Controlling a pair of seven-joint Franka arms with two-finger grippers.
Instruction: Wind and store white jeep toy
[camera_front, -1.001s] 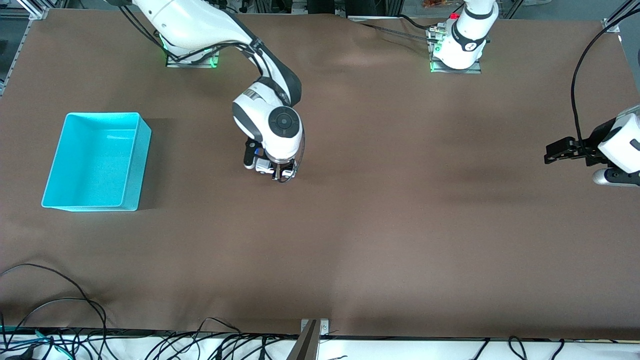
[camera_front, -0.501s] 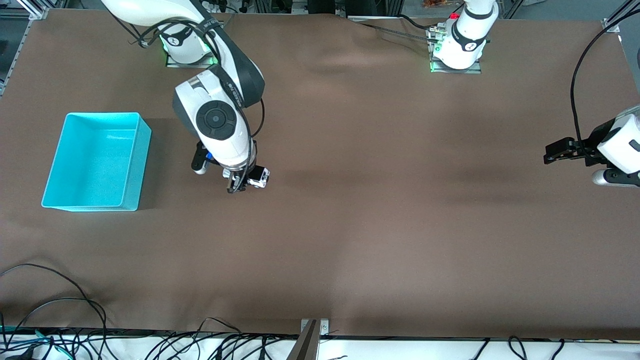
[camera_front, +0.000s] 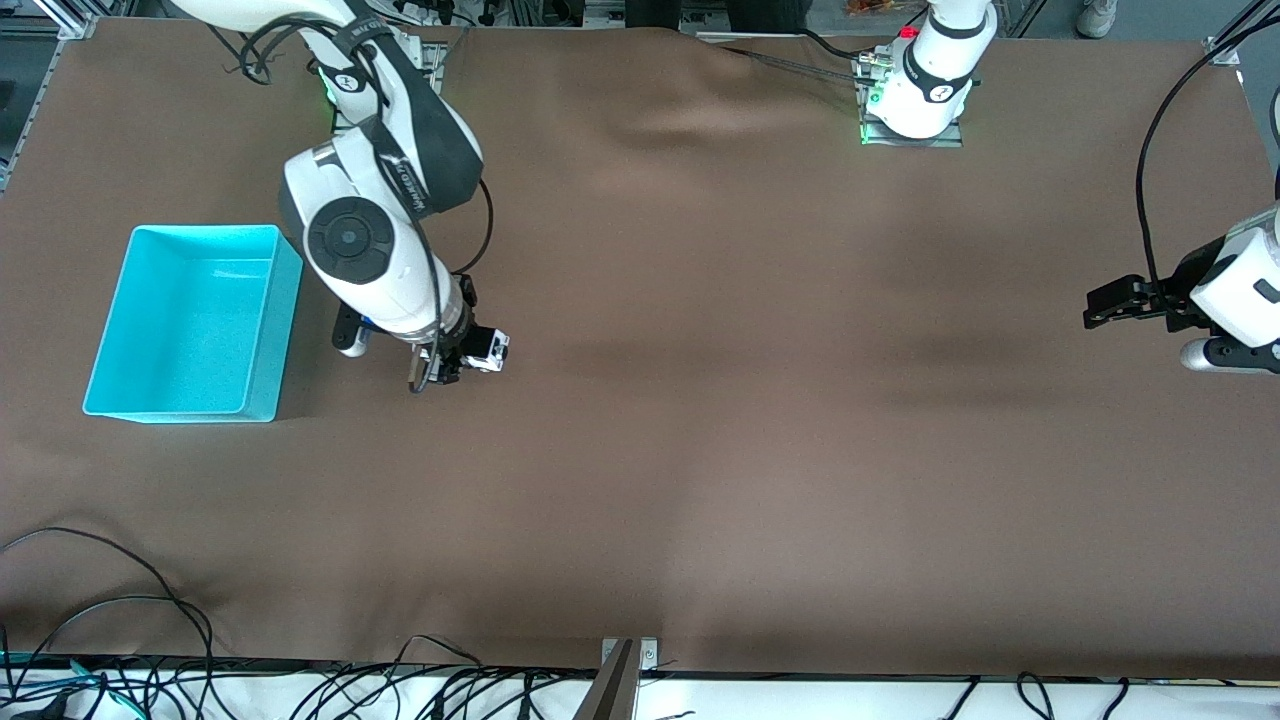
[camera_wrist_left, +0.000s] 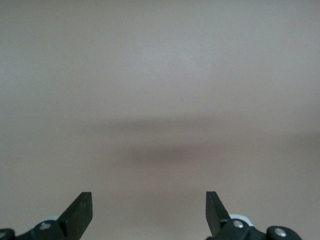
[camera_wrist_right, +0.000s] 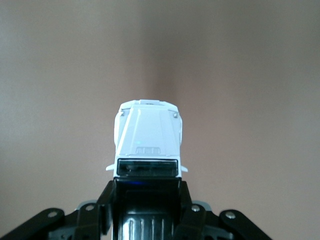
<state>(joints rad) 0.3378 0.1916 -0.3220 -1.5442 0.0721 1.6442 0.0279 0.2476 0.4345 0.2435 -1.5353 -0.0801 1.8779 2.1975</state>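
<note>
right tool (camera_front: 447, 365) clenched on jeep (camera_front: 487, 350) over tabletop (camera_front: 760, 450) beside bin (camera_front: 190, 320); left tool (camera_front: 1098, 306) spread wide, empty, waits at its end; jeep gripped at rear only, could tip out short of bin

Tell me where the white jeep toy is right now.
The white jeep toy is clamped in the right gripper, over the brown cloth beside the cyan bin, toward the right arm's end.
</note>
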